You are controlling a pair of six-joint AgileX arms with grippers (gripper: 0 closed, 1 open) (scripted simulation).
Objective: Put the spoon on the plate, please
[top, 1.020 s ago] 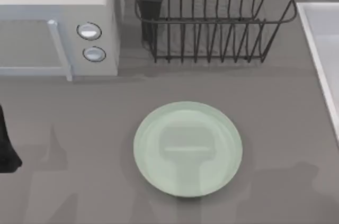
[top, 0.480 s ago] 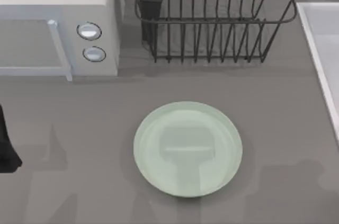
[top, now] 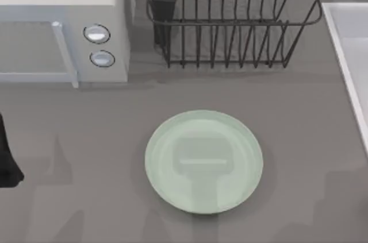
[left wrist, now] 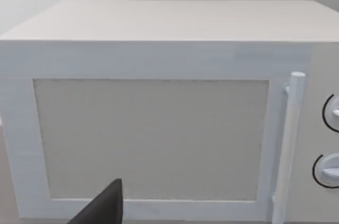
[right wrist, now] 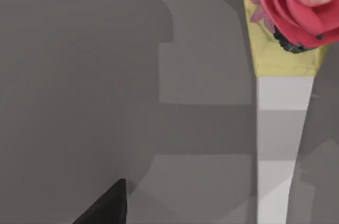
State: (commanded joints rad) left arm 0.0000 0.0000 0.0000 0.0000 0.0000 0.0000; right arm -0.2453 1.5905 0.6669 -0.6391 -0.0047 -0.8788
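The pale mint-green plate (top: 167, 139) lies bare on the grey table, a little in front of centre in the top view. The spoon shows in the right wrist view: a thin white handle (right wrist: 275, 150) lies flat on the grey surface, ending in a red flower ornament (right wrist: 296, 1). A dark part of my right gripper (right wrist: 106, 208) hangs above the surface, off to one side of the handle and apart from it. The spoon's bowl is out of view. My left arm (top: 6, 157) is parked at the table's left edge, its gripper (left wrist: 103, 208) facing the microwave.
A white microwave (top: 57, 19) stands at the back left, its door (left wrist: 153, 134) close in front of the left wrist. A black wire dish rack (top: 230, 19) stands at the back centre. A white raised edge (top: 351, 53) runs along the right side.
A shadow on the table at the lower right has slid rightwards to the edge of the top view. The plate and the left arm have not moved.
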